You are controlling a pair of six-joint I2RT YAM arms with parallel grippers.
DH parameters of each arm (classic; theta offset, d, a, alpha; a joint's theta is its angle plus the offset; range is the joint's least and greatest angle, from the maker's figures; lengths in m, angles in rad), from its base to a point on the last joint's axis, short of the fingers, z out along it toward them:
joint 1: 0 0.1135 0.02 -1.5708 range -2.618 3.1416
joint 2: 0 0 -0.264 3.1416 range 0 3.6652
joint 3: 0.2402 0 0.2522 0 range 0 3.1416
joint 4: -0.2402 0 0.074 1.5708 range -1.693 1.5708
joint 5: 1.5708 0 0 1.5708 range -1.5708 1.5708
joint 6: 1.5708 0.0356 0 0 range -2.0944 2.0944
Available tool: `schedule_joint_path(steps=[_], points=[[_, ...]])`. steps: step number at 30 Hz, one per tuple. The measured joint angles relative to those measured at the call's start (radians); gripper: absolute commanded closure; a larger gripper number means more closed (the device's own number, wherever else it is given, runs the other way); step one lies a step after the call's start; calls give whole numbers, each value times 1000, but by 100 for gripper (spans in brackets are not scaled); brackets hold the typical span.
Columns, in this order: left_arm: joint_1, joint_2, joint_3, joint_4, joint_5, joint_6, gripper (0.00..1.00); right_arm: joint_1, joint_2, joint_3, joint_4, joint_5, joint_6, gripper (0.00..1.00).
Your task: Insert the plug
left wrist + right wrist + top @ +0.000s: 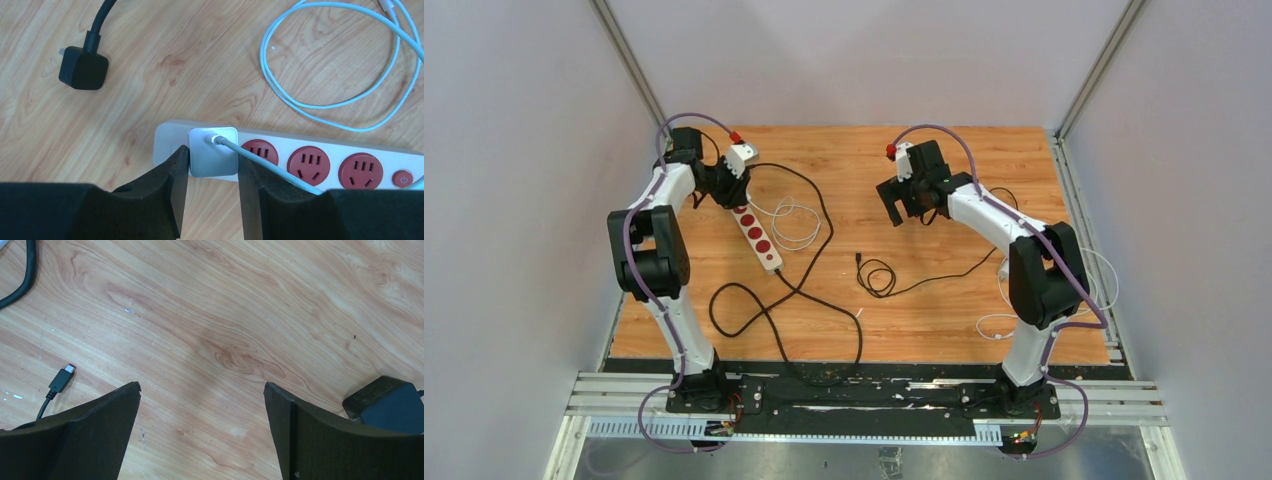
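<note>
The left gripper [212,157] is clamping the white plug [212,150] between its fingers, seemingly to seat it squarely in the end socket of the power strip [167,142] directly beneath. The right gripper [202,390] is hanging wide open, holding nothing, with a black adapter [390,402] just beside one finger.

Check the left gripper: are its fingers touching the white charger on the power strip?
Touching. The left wrist view shows the left gripper closed on the white charger, both fingers flush against its sides with no gap.
</note>
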Motion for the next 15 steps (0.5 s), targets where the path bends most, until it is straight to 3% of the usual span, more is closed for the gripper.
schedule_joint_path(steps=[15], points=[[32,31,52,-95,60,22,100,10,8,0,-1,19,-14,0]])
